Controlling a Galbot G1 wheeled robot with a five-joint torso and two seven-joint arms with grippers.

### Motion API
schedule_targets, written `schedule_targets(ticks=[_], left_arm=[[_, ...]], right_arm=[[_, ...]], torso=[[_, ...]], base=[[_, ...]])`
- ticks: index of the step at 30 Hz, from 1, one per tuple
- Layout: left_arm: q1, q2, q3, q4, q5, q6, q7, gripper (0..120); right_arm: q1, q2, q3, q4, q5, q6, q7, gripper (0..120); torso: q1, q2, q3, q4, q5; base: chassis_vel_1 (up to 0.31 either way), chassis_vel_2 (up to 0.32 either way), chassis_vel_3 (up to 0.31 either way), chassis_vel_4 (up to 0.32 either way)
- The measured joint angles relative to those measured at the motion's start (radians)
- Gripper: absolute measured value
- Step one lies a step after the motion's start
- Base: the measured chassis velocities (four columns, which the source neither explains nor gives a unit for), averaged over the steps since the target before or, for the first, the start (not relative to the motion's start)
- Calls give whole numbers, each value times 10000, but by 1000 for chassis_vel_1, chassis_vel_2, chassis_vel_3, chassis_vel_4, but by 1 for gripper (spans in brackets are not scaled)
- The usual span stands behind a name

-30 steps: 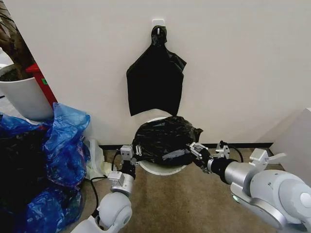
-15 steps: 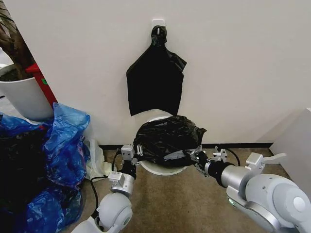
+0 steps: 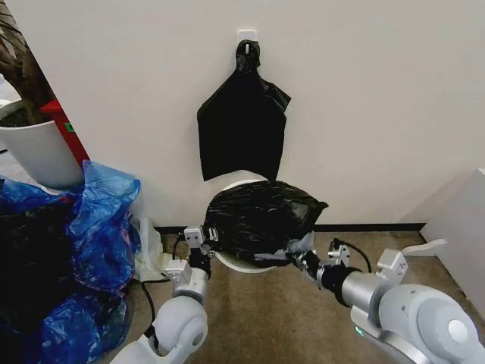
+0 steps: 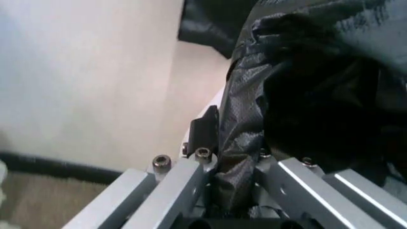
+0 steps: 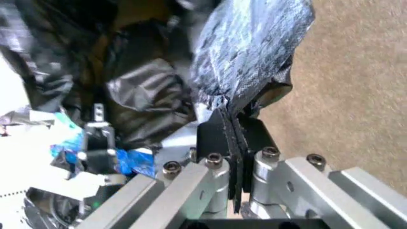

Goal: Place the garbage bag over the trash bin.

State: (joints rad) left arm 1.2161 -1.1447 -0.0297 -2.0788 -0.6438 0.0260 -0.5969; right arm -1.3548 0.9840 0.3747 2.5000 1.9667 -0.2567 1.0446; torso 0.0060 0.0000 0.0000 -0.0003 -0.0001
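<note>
The left gripper [image 3: 203, 244] is clamped on the left edge of the bag [image 3: 258, 216], up at the bin's rim. In the left wrist view its fingers [image 4: 202, 131] pinch a fold of the black plastic [image 4: 299, 95], which runs down between them into the gripper body. The right gripper [image 3: 300, 256] is closed on the bag's lower right hem, just in front of the bin and well above the floor [image 3: 280, 318]. The right wrist view shows its fingers [image 5: 219, 138] pressed together with a crinkled, glossy flap of the bag [image 5: 248, 52] rising out of them.

Between the two grippers the bag is stretched over the top of the bin, domed and wrinkled, covering most of the mouth. A strip of the bin's white rim shows behind the bag at the top, and a curved band of the white wall shows below the bag's front edge. The bin stands on the brown floor against the wall [image 3: 379, 114].

Above it a second black bag [image 3: 241, 125] hangs flat from a white hook [image 3: 247, 35] on the wall. To the robot's left lies a heap of blue bags [image 3: 83, 227], with a white plant pot [image 3: 38, 152] behind them and a red object [image 3: 64, 125] leaning at the wall. A black cable [image 3: 148, 292] loops out from the left arm.
</note>
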Motion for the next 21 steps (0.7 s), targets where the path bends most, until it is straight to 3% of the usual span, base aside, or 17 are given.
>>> schedule_targets(ticks=[6, 10, 16, 21], left_arm=[[-216, 196, -481, -729, -2172, 672, -833, 1], [-348, 353, -567, -1068, -2929, 942, -1206, 1], [-385, 534, -601, -1412, -3525, 1262, -1464, 1], [-346, 762, -608, -1692, -3929, 1574, -1657, 1]], right_arm=[[-682, 455, -148, -201, -492, -783, -157, 0], [-748, 706, -418, -626, -830, -1075, -322, 0], [-748, 895, -512, -1405, -1425, -1513, -765, 0], [-635, 819, -381, -2360, -2995, -1877, -1842, 0]], torso=[[-1, 0, 0, -1, 1], [0, 0, 0, -1, 1], [0, 0, 0, 0, 1], [0, 0, 0, 0, 2]], base=[[0, 0, 0, 0], [0, 0, 0, 0], [0, 0, 0, 0], [0, 0, 0, 0]])
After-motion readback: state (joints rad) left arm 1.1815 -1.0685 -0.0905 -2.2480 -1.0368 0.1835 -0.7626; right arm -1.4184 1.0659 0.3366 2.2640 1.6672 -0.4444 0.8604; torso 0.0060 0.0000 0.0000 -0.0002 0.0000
